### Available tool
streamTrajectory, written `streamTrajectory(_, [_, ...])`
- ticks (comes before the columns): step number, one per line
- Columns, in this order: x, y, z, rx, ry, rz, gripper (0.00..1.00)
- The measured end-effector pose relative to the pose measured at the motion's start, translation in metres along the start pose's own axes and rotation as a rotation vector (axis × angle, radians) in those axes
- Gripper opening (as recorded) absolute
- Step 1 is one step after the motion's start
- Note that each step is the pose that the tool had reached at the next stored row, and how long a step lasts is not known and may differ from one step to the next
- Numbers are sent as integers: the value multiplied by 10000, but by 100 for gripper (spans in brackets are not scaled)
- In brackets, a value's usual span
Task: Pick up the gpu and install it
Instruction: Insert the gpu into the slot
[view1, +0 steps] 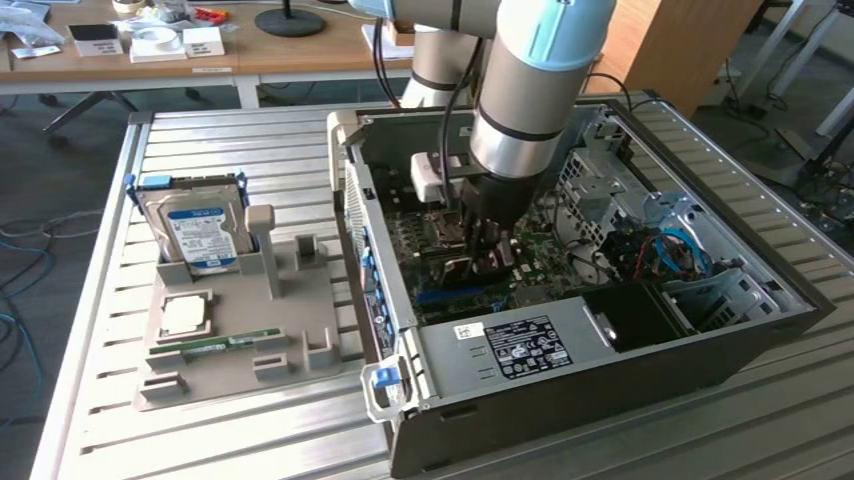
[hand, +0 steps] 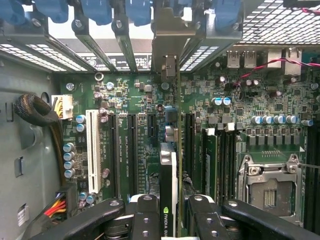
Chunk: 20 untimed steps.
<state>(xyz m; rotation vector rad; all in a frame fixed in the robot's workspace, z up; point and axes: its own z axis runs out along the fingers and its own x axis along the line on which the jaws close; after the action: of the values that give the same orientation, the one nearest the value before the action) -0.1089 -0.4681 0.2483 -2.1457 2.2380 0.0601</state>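
Observation:
The gpu (hand: 173, 150) appears edge-on in the wrist view as a thin green card with a black cooler face and an NVIDIA label. Its silver end bracket (hand: 170, 45) reaches up to the case's rear slot openings. The card stands upright over the black expansion slots of the motherboard (hand: 135, 100); I cannot tell whether it is seated. My gripper (hand: 173, 220) is shut on the card's near edge, one black finger (hand: 145, 215) on each side. In the exterior view the gripper (view1: 489, 255) is deep inside the open computer case (view1: 601, 370), pointing down at the board.
A grey holder (view1: 247, 300) on the slatted table at the exterior view's left carries a hard drive (view1: 198, 232), a processor (view1: 183, 316) and a memory stick (view1: 214, 345). Inside the case are a white slot (hand: 93, 150), a processor socket (hand: 270, 192), cables (hand: 32, 110) and the power supply (view1: 527, 345).

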Motion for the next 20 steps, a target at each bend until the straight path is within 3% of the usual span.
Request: streamTrajectory(20, [4, 5, 52, 2, 4, 2, 27])
